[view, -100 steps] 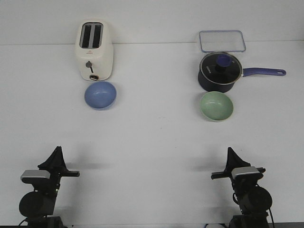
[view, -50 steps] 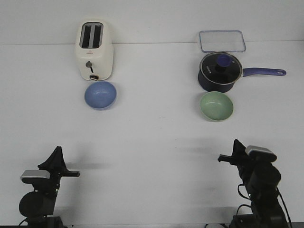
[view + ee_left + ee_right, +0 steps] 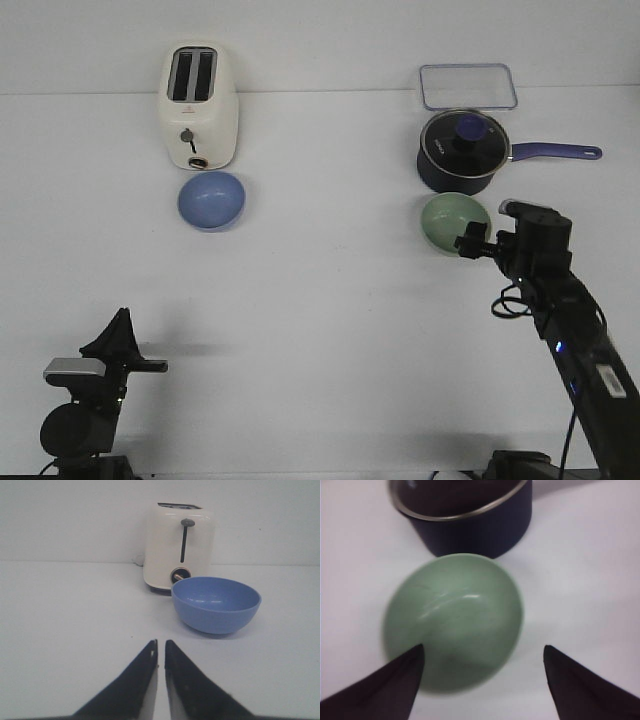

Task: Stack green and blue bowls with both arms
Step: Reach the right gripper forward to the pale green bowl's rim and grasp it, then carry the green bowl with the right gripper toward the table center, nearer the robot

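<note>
The blue bowl stands upright at the back left, just in front of a toaster. The green bowl stands upright at the back right, in front of a saucepan. My right gripper hovers over the near right edge of the green bowl. In the right wrist view it is open and empty, one finger over the bowl, the other over bare table. My left gripper rests at the front left, far from the blue bowl. It is shut and empty.
A cream toaster stands right behind the blue bowl and shows in the left wrist view. A navy saucepan with a glass lid and long handle is close behind the green bowl. A clear container lies behind it.
My right arm has risen from the table's front edge and reached forward to the green bowl. The left arm and both bowls have not moved.
</note>
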Motion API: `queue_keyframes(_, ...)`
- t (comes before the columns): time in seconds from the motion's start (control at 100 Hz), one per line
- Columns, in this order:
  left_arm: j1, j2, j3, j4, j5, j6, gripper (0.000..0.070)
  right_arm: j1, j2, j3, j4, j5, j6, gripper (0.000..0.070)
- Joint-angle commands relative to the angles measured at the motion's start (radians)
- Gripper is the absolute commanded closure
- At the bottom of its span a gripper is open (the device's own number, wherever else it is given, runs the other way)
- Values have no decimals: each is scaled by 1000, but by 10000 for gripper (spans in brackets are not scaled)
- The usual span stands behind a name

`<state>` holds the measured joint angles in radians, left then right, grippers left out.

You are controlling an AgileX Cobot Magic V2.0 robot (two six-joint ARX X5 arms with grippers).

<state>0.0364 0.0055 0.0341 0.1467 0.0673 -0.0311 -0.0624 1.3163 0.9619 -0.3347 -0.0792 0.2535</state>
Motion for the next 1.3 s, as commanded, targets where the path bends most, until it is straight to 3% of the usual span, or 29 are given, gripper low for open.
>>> queue_keyframes(0.0, 2, -2, -20, 12, 3, 15, 685, -7, 95, 53, -12, -2, -44, 200)
queue_keyframes(0.24, 2, -2, -20, 12, 3, 15, 685, -32, 331, 176, -26, 0, -50, 228)
queue_keyframes(0.29, 2, -2, -20, 12, 3, 15, 685, -37, 356, 185, -27, 0, -50, 329)
queue_keyframes(0.41, 2, -2, -20, 11, 3, 15, 685, -44, 375, 195, -34, 0, -48, 700)
queue_keyframes(0.56, 2, -2, -20, 12, 3, 15, 685, -56, 339, 197, -39, -15, -49, 700)
queue_keyframes(0.77, 2, -2, -20, 12, 3, 15, 685, -67, 176, 197, -64, -181, -40, 700)
queue_keyframes(0.9, 2, -2, -20, 12, 3, 15, 685, -40, 49, 196, -152, -213, -50, 700)
queue_keyframes(1.12, 2, -2, -20, 12, 3, 15, 685, 145, -137, 80, -205, -211, -58, 700)
queue_keyframes(1.29, 2, -2, -20, 12, 3, 15, 685, 379, -199, -59, -179, -167, 24, 700)
